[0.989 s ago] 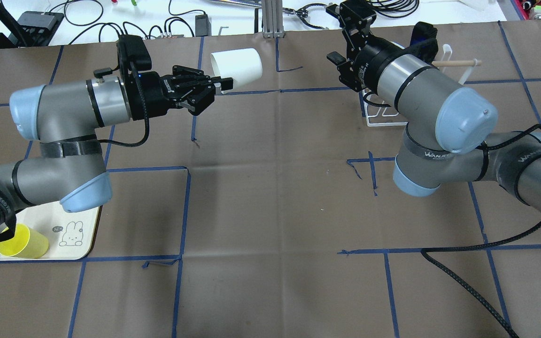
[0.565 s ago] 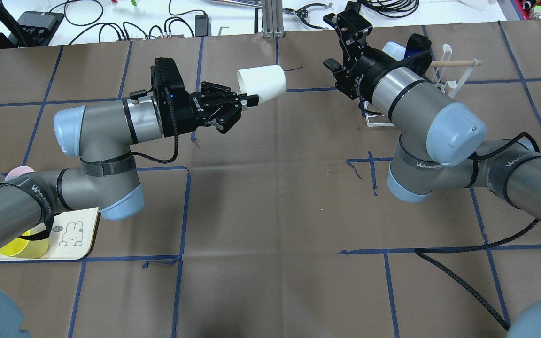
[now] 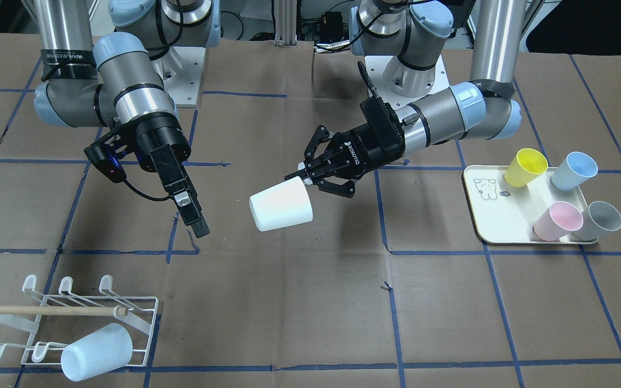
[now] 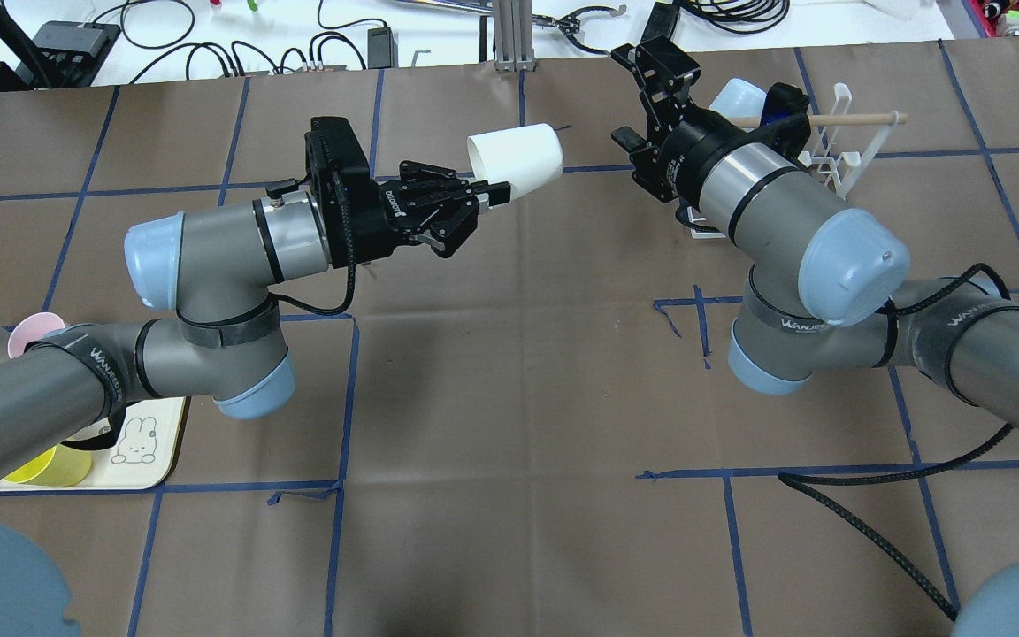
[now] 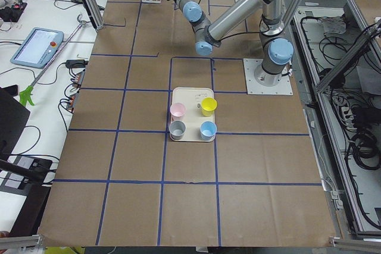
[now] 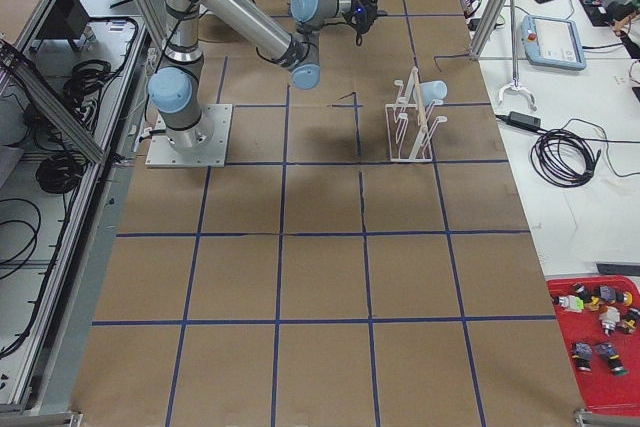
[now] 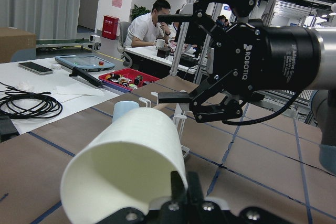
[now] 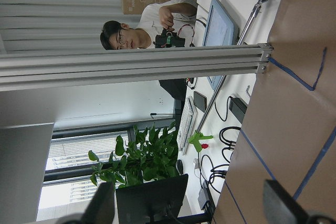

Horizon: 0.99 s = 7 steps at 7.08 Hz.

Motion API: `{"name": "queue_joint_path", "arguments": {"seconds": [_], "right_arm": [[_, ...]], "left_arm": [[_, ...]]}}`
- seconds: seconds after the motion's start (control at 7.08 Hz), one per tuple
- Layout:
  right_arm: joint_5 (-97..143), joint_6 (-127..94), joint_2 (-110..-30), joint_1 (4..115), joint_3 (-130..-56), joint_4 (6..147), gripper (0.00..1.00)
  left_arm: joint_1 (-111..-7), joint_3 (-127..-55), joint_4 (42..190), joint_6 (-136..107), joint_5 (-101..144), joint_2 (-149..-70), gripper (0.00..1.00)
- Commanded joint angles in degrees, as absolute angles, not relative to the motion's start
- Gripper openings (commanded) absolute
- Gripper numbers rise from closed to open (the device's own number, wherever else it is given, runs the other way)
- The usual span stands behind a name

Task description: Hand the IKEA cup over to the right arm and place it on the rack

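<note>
1. Left arm has swung further right in the overhead view since 0.6 s ago. It carried the white cup (image 4: 517,159) closer to the right gripper (image 3: 196,221), which has barely shifted.
2. Left gripper (image 4: 496,188) is a black claw type, fingers pressed together on the cup's rim wall. The wrist view shows the cup's open mouth at the fingers.
3. White cup is plain, matte and tapered. It is held on its side in the air at the front view's centre, base pointing lower left, apart from the right gripper.
4. Right gripper has long flat black fingers. Its wrist view shows the two tips spread wide with nothing between them.
5. Rack (image 3: 143,307) sits at the lower left of the front view: white wire with hook-tipped prongs and a pale wooden dowel (image 3: 46,310) lying across it. One light-blue cup (image 3: 96,351) hangs tilted on a front prong.
6. Tray (image 3: 496,215) is cream, rectangular with rounded corners, at the right of the front view. It holds a yellow cup (image 3: 526,167), blue cup (image 3: 573,170), pink cup (image 3: 557,221) and grey cup (image 3: 601,221), all standing upright.
7. Table (image 3: 310,323) is covered in brown paper with a blue tape grid.
</note>
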State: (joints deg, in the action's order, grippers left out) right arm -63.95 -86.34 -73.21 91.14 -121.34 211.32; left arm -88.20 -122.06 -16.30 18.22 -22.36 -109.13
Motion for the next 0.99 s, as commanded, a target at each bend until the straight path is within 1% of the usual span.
{"name": "queue_joint_path", "arguments": {"seconds": [0.0, 0.42, 0.85], "right_arm": [[-64.8, -86.2, -75.3, 91.6, -122.7, 206.0, 1.00], [-64.9, -85.4, -75.9, 93.5, -123.1, 200.4, 1.00], [-66.6, -85.3, -75.9, 95.0, -122.9, 199.2, 1.00]], "left_arm": [[-89.6, -122.0, -16.5, 17.8, -24.2, -109.2, 0.00], [-89.6, -122.0, -16.5, 17.8, -24.2, -109.2, 0.00], [-89.6, -122.0, -16.5, 17.7, -24.2, -109.2, 0.00]]}}
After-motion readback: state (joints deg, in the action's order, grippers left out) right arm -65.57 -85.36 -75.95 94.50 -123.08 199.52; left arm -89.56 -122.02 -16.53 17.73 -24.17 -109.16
